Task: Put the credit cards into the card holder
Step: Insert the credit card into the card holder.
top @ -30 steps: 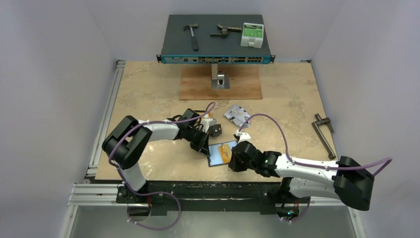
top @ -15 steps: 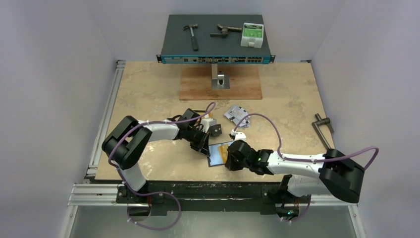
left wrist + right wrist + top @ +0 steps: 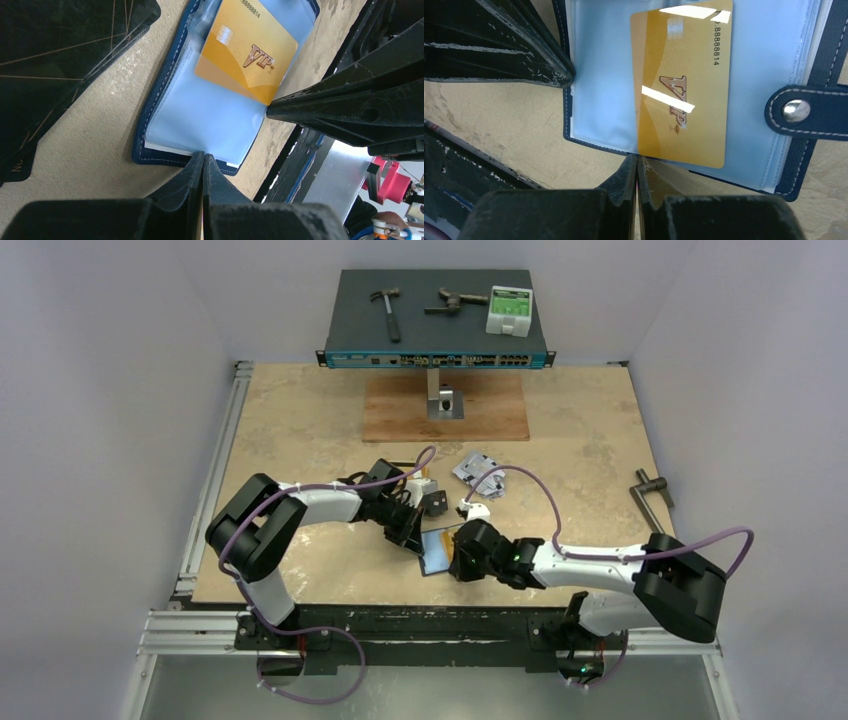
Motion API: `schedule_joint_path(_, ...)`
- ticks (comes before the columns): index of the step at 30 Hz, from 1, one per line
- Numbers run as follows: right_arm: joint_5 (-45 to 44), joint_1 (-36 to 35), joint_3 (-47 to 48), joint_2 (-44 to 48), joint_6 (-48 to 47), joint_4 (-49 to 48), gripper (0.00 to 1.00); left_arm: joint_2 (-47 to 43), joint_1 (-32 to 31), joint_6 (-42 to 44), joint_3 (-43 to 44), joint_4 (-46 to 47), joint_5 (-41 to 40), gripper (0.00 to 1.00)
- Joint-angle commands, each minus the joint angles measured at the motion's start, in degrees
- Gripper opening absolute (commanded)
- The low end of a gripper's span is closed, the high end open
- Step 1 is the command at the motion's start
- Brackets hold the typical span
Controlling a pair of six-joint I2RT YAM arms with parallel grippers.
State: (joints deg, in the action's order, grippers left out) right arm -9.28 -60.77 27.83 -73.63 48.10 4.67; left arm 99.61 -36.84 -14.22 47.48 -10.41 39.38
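Note:
The navy card holder [image 3: 434, 552] lies open on the table, its clear sleeves up. A gold "VIP" card [image 3: 681, 90] lies slanted on the sleeves [image 3: 200, 120], its lower edge past the holder's rim. My right gripper [image 3: 637, 159] is shut, tips touching the card's lower corner. My left gripper [image 3: 203, 156] is shut, tips against the holder's left edge. The snap tab [image 3: 804, 111] sticks out on one side. Black cards [image 3: 50, 50] lie beside the holder. Silver-grey cards [image 3: 478, 472] lie further back.
A network switch [image 3: 437, 315] at the back carries a hammer, a metal tool and a white box. A wooden board [image 3: 445, 408] lies before it. A metal crank [image 3: 652, 505] lies at the right. The table's front rail [image 3: 400, 620] is close behind both grippers.
My right gripper has moved left toward the holder, and the gold card has slid further over its sleeves. The left arm has not moved.

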Motion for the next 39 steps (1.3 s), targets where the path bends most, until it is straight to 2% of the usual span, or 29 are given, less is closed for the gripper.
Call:
schedule_joint_path(1,-0.1,-0.3,2.9,-0.5,-1.1,-3.3,0.0,-1.5,0.0,1.8,-0.2,-0.4,-1.4,0.0)
schedule_joint_path(5,2.4,-0.3,3.5,-0.5,-1.7,-4.2,0.08,-1.6,0.0,1.8,-0.2,-0.5,-1.4,0.0)
schedule_joint_path(10,0.7,0.0,4.0,6.9,-2.2,1.0,0.21,-1.7,-0.1,1.9,-0.2,-0.4,-1.2,0.0)
schedule_joint_path(14,-1.0,3.4,3.7,11.0,-2.8,4.7,0.31,-1.8,0.0,1.9,-0.3,-0.3,-1.2,0.0)
schedule_joint_path(19,-0.1,8.3,3.2,9.6,-4.8,3.8,0.41,-2.1,-0.1,1.9,-0.4,-0.3,-1.4,0.0)
schedule_joint_path(26,1.9,11.2,2.0,7.5,-5.8,1.9,0.45,-2.1,0.0,1.9,-0.3,-0.4,-1.4,0.0)
schedule_joint_path(39,4.7,11.3,-0.6,4.7,-4.8,-0.7,0.43,-2.2,0.0,1.8,-0.4,-0.4,-1.4,0.0)
